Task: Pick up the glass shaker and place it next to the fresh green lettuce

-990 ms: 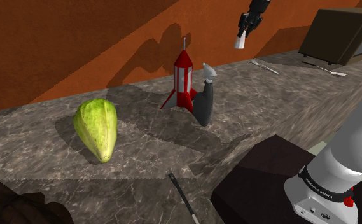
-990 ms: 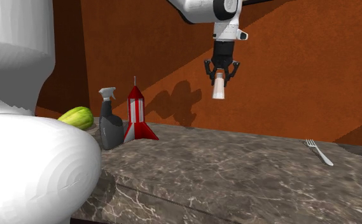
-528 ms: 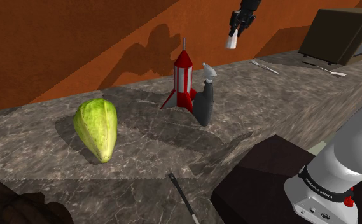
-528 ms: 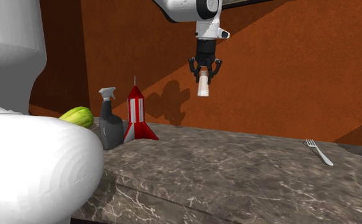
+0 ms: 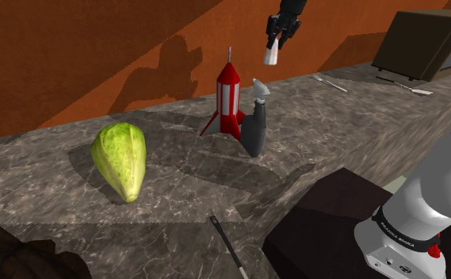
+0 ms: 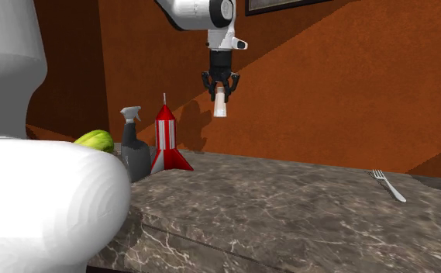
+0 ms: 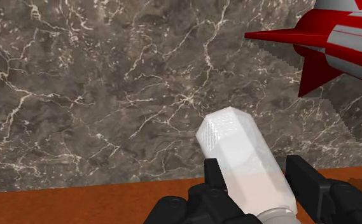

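Black pincer is clamping the whitish shaker aloft, well apart from the lettuce; the carry step is apparently proceeding, next requiring descent just beside it.

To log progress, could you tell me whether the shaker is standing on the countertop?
No, the shaker hangs clasped in the jaws, clear above the marbled countertop.

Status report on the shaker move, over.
Gripper shut on shaker, high above counter. Lettuce lies on counter. Toy rocket and spray bottle stand between them.
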